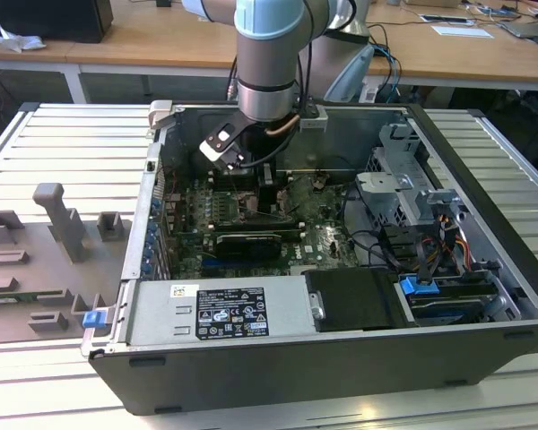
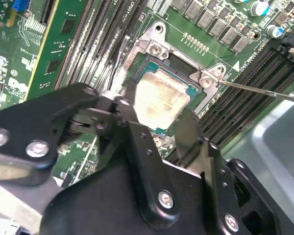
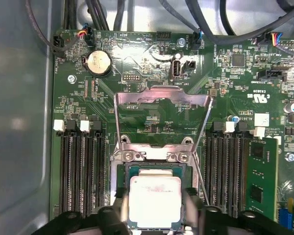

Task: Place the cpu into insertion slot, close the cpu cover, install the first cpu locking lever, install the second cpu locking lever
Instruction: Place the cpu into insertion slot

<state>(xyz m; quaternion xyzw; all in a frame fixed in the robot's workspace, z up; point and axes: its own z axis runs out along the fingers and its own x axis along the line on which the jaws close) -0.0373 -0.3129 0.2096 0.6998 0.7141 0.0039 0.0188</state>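
The cpu (image 3: 155, 201), a pale silvery square, lies in the insertion slot (image 3: 154, 155) on the green board, and it shows again in the second wrist view (image 2: 159, 98). My gripper (image 3: 156, 211) straddles it, with a black finger against each of two opposite edges, shut on it. The same grip appears in the second wrist view, gripper (image 2: 159, 115) over the metal-edged slot (image 2: 157, 48). The cpu cover (image 3: 161, 94) stands swung up and open beyond the slot. Two thin wire levers (image 3: 206, 129) run beside the socket, released. In the exterior view the gripper (image 1: 269, 190) reaches down into the case.
Long black memory slots (image 3: 81, 171) flank the socket on both sides. An open computer case (image 1: 484, 152) holds the board, with a black card (image 1: 248, 242), a power supply (image 1: 220, 312) and a drive cage (image 1: 403, 175). Cables (image 3: 108, 14) hang past the board's far edge.
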